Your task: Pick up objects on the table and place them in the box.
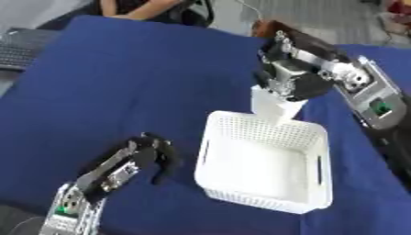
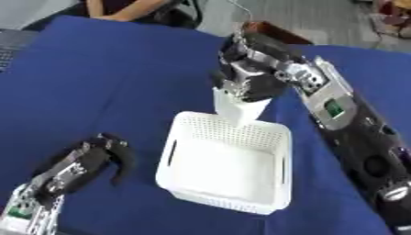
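A: The white object (image 1: 275, 108) we carry hangs under our right hand (image 1: 293, 79), right above the far rim of the box (image 1: 313, 137). How will it handle, do we think?

B: We judge it light and fairly stiff. It keeps flat faces and a clean edge while dangling, like thin card or plastic. Smooth sides could slip, so our hold belongs at its top end, where the fingers already curl round it and pinch it.

A: And its look?

B: Plain white, blocky, narrowing toward the bottom. More than that we cannot make out.

A: The box?

B: White, perforated walls, a handle slot on each side. It looks empty, and it sits on the blue cloth (image 1: 128, 73) right of centre.

A: Our left hand (image 1: 148, 153)?

B: Near left, held above the cloth, fingers curled downward round nothing.
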You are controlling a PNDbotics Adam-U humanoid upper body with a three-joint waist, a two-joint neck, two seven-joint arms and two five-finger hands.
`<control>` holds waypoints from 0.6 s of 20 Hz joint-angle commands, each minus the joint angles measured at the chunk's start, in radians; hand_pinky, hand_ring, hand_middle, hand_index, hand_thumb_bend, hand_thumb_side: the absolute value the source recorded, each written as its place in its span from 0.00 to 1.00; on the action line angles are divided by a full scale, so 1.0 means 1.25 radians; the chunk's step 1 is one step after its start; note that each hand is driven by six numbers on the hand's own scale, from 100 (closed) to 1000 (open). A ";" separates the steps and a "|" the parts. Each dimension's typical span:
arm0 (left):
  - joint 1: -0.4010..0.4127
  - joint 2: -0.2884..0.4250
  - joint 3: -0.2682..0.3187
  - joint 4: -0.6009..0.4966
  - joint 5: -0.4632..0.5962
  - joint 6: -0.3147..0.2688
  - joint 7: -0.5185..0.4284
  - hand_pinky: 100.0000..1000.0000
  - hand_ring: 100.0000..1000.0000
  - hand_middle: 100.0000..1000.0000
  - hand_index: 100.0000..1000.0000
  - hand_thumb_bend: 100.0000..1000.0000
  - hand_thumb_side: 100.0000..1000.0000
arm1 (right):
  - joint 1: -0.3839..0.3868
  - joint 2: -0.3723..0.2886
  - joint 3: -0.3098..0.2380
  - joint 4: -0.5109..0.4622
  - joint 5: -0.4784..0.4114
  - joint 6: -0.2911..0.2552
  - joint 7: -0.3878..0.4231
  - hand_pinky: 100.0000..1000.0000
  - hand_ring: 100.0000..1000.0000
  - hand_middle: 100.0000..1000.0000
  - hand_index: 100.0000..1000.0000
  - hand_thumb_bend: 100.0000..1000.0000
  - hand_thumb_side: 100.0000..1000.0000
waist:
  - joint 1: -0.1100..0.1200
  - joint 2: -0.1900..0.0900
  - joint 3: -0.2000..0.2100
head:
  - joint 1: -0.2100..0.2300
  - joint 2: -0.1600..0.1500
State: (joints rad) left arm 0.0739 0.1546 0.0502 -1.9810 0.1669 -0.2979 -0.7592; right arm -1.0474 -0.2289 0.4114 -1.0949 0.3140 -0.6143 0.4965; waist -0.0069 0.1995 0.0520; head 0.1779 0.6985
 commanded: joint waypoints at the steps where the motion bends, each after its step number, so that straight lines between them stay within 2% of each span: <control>1: -0.006 0.004 0.002 -0.015 0.003 -0.001 -0.004 0.07 0.17 0.34 0.64 0.00 0.91 | -0.001 0.008 -0.004 0.001 0.017 -0.234 0.238 0.00 0.00 0.00 0.10 0.00 0.64 | 0.004 -0.008 0.001 | -0.002 -0.010; 12: -0.008 0.002 0.002 -0.015 0.002 -0.001 -0.005 0.07 0.18 0.34 0.64 0.00 0.91 | 0.040 0.033 -0.003 0.020 0.068 -0.234 0.245 0.00 0.00 0.00 0.10 0.00 0.63 | 0.006 -0.004 0.001 | -0.003 -0.010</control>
State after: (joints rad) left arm 0.0726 0.1542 0.0501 -1.9810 0.1669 -0.2969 -0.7635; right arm -1.0163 -0.1937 0.3945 -1.0853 0.3761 -0.6123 0.4984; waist -0.0037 0.1997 0.0520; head 0.1775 0.6984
